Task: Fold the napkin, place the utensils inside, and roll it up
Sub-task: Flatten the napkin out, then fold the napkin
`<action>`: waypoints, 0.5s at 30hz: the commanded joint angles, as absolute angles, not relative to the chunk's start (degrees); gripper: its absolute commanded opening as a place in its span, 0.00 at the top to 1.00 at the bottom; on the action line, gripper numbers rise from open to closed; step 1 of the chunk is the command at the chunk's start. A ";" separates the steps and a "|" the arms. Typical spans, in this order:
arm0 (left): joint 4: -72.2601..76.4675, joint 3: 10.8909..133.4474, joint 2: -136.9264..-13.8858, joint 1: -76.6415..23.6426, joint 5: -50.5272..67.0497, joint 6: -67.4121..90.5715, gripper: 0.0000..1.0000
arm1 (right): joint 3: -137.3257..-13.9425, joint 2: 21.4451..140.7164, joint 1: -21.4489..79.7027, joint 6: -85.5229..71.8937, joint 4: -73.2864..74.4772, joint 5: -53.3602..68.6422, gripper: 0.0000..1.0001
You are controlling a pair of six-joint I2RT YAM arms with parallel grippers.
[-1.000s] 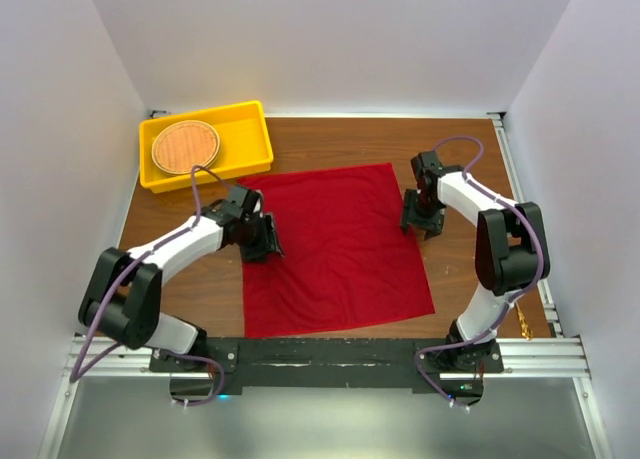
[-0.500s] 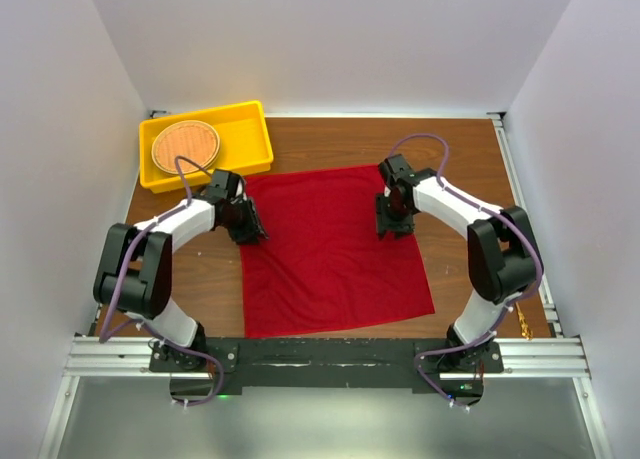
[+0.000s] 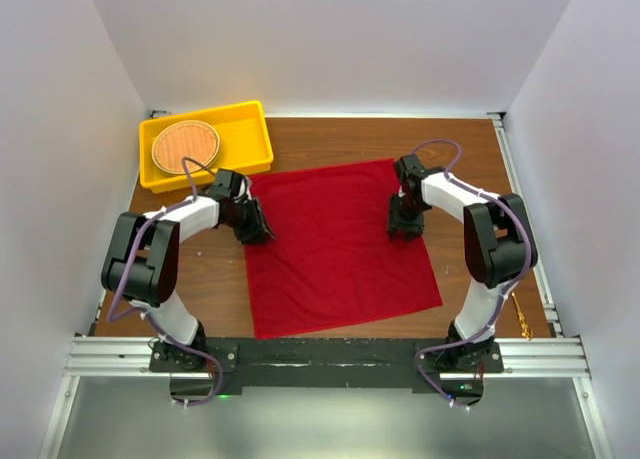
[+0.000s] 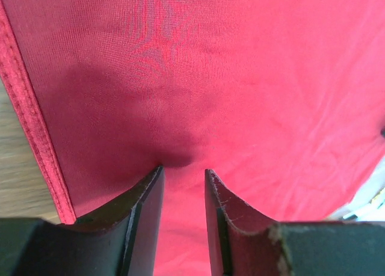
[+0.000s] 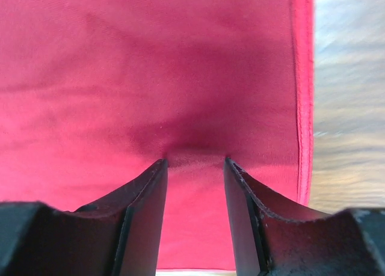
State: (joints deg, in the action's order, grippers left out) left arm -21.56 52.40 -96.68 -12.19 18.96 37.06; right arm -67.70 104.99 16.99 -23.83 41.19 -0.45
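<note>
The red napkin (image 3: 335,244) lies flat and unfolded on the wooden table. My left gripper (image 3: 255,229) stands on its left edge, jaws a little apart, tips pressing the cloth (image 4: 240,77), nothing between them (image 4: 183,169). My right gripper (image 3: 402,227) stands on its right edge, jaws open, tips pressing the cloth (image 5: 150,59), nothing between them (image 5: 196,160). A thin gold-coloured piece (image 3: 522,321), likely the fork, lies by the right arm's base, partly hidden.
A yellow bin (image 3: 250,139) at the back left holds a round woven orange-brown mat (image 3: 185,146). Bare wood table (image 3: 200,279) shows left and right of the napkin. White walls close in three sides. A metal rail (image 3: 320,357) runs along the near edge.
Both grippers moved only a little, staying near the napkin's far corners. The napkin has shifted and turned slightly, its near right corner now further right.
</note>
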 commanded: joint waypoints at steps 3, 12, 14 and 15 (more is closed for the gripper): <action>-20.91 55.10 -98.70 -12.30 20.22 36.65 0.58 | -75.39 110.66 14.68 -21.01 41.39 -4.66 0.51; -33.99 66.53 -86.43 -12.22 8.98 36.20 0.48 | -79.03 98.29 26.79 -16.79 46.32 -8.00 0.30; -35.94 68.02 -82.90 -12.13 2.83 37.35 0.47 | -77.09 95.64 33.29 -15.82 44.39 -6.17 0.18; -38.38 68.46 -79.57 -11.87 0.64 38.83 0.47 | -75.25 94.67 35.75 -15.73 43.78 -5.11 0.19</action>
